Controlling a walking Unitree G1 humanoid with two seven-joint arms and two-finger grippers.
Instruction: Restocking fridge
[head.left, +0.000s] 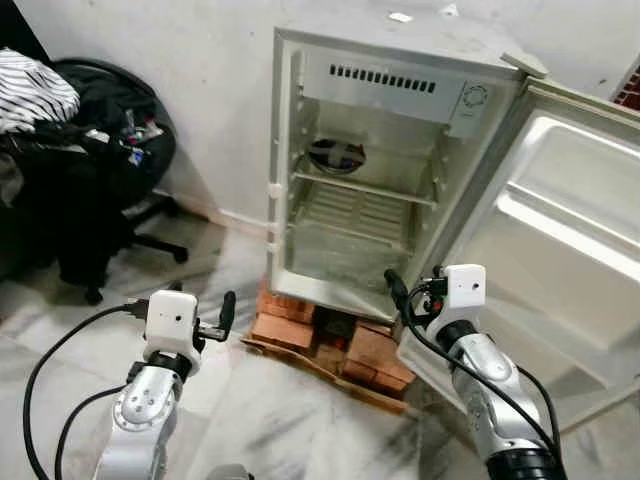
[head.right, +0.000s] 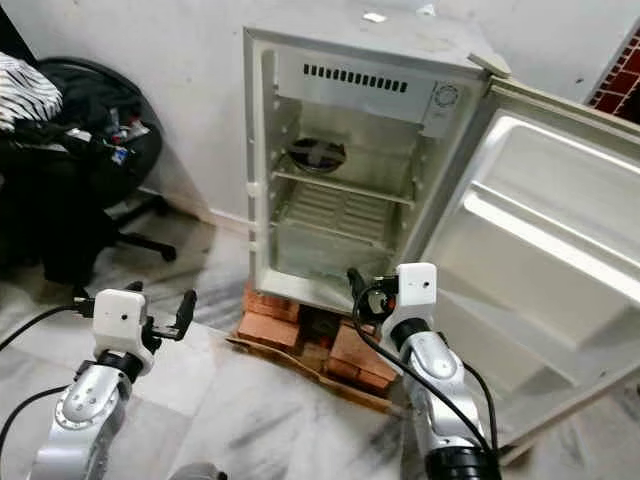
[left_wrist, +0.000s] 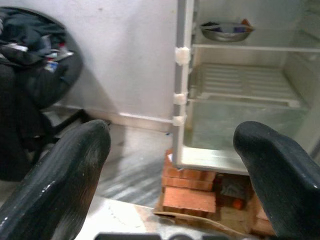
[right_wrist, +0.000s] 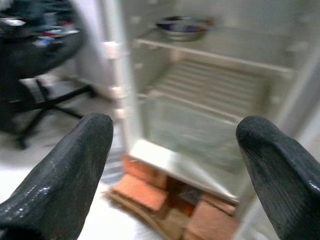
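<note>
The small fridge stands with its door swung wide to the robot's right; the door's far edge is cut off by the frame, and its inner racks are washed out by glare. Under the fridge, a stack of red bricks on a flat board props it off the floor; how many bricks there are cannot be counted, as some hide in shadow beneath the cabinet. Inside there are two shelves: on the upper one sits a single metal bowl, its contents too dim to make out, and the lower ribbed shelf is above a clear drawer. To the left, one black office chair is heaped with dark clothes and small items that blur together.

The left gripper hovers low before the fridge's left side, fingers spread wide, grasping nothing. The right gripper is raised near the fridge's lower front edge, its fingers likewise wide apart and touching nothing; its wrist view is blurred.
</note>
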